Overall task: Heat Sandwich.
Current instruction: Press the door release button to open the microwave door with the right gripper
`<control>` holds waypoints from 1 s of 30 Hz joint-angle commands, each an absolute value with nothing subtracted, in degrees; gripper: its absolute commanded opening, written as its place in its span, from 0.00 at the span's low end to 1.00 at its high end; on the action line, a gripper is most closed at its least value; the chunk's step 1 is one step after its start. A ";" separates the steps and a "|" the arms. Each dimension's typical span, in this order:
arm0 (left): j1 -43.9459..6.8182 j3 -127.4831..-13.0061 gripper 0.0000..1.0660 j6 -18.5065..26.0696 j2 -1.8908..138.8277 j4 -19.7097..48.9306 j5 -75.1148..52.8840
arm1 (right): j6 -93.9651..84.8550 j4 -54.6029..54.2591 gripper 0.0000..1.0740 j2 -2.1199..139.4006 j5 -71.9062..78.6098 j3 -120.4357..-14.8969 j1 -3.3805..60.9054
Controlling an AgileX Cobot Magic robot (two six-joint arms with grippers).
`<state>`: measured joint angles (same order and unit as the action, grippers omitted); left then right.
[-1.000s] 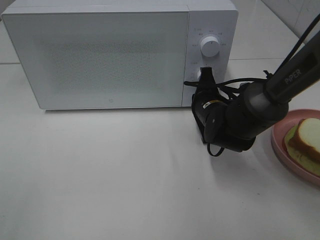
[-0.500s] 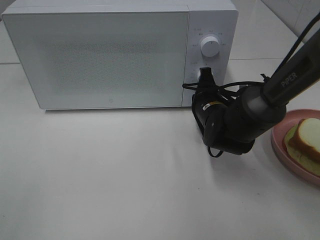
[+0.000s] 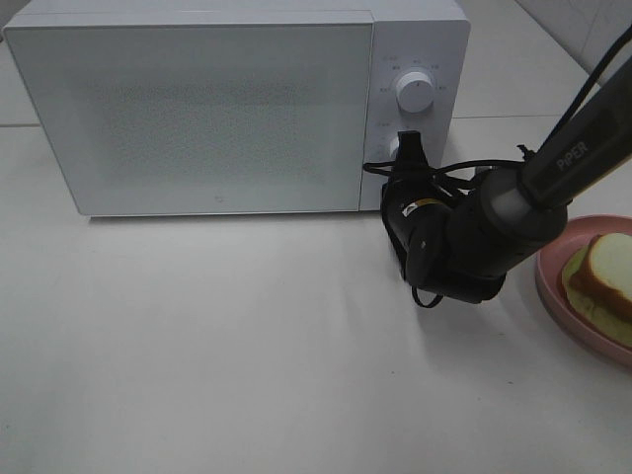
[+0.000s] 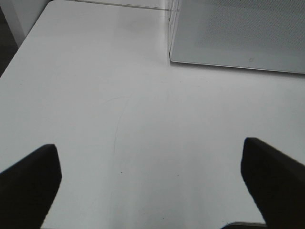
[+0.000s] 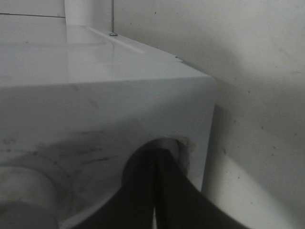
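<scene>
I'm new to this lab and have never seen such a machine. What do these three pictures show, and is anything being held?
A robot with two arms, each ending in a tool. The overhead picture shows a white table, a closed microwave and the sandwich on a pink plate. The other two come from wrist cameras. The left tool is open above the table. The right tool is shut, its tip at a round control on the microwave's panel. Nothing is held.

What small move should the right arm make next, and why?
Probably press the shut right gripper a little further into the lower round control beside the microwave door, which is likely the door release. Its tips meet that control, the door is closed, and the sandwich sits on the pink plate.
</scene>
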<state>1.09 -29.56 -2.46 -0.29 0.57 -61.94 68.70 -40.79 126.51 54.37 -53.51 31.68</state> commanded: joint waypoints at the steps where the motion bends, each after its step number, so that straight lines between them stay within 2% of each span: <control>1: 1.32 -29.45 0.91 -2.81 -1.26 1.09 -61.25 | 68.58 -37.93 0.00 126.34 64.17 -57.98 27.90; 8: 1.32 -29.45 0.91 -2.81 -1.26 1.09 -61.25 | 68.58 -36.50 0.00 128.34 63.60 -61.54 27.33; 30: 1.32 -29.45 0.91 -2.81 -1.26 1.09 -61.25 | 68.58 -36.67 0.01 128.29 63.03 -61.54 27.33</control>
